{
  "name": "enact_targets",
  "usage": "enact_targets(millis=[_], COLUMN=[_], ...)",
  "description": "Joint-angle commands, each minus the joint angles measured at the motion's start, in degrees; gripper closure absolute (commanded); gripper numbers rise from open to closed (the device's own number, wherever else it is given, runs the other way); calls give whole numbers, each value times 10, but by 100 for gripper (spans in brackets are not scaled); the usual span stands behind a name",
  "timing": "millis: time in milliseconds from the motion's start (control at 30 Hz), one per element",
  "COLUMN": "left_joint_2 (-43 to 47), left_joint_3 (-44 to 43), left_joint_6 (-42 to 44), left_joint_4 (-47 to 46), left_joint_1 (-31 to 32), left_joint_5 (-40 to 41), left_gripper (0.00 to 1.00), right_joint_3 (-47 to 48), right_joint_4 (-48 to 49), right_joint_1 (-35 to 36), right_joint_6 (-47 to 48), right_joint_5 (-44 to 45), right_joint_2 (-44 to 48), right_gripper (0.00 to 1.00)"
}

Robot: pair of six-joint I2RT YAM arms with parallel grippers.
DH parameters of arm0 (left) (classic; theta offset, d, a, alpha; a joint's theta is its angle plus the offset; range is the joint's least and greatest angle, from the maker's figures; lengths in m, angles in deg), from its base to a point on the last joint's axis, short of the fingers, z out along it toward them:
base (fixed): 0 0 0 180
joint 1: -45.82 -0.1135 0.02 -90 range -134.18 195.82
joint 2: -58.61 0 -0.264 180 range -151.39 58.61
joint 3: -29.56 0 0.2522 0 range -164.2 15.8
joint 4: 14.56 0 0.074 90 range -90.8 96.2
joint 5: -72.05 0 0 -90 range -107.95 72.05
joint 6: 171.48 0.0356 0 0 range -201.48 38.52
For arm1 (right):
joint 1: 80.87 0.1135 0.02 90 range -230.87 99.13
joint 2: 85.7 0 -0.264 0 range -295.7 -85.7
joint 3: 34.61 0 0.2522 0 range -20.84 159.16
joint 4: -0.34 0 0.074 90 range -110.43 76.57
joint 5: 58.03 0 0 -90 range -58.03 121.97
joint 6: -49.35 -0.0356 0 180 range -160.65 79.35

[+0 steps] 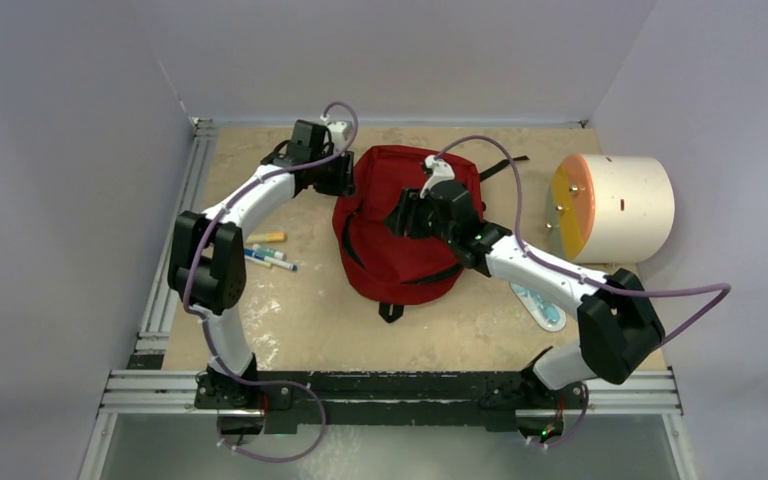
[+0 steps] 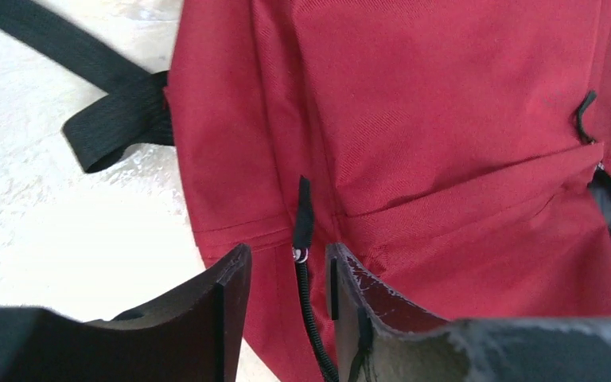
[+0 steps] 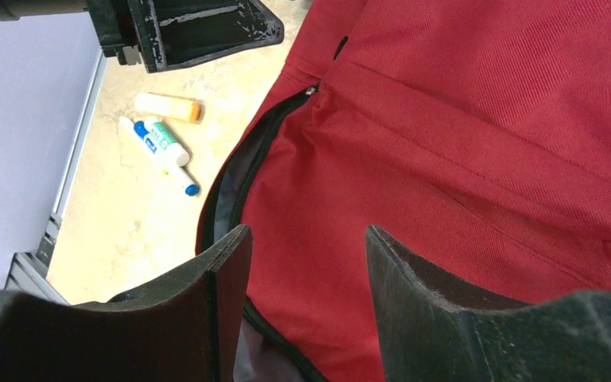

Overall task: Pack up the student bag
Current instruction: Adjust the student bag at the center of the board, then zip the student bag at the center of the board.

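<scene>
centrally on the table (image 1: 310, 320) the bag (image 1: 400, 235) is laid flat, its main zip (image 3: 231, 183) partly undone. the left gripper (image 2: 288, 248) is seen part-open, a zip pull (image 2: 303, 213) ungripped between its 2 fingers; the right gripper (image 3: 309, 231) is spread over red fabric, empty.

No text can really be read anywhere. Some print is seen on the white-and-blue tube (image 3: 146, 138) up-left of the right claw (image 3: 306, 239), but it's too blurred.
</scene>
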Motion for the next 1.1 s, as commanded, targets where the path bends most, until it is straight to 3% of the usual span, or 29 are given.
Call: enact_targets(millis=[0,867,1067], left_joint_2=[-10,-110,-119], left_joint_3=[-26,-51,-50], left_joint_6=[64,101,98], left_joint_4=[-26,-16,-14], left_joint_1=[-2,14,15], left_joint_5=[-61,-88,-99], left_gripper=[60,62,71], right_joint_3=[-9,-26,-27], right_joint_4=[5,12,10], right_joint_1=[0,1,1], right_joint_6=[-5,-18,-18], right_joint_5=[-6,-37,-37], right_joint_2=[24,18,18], right_gripper=[43,44,44])
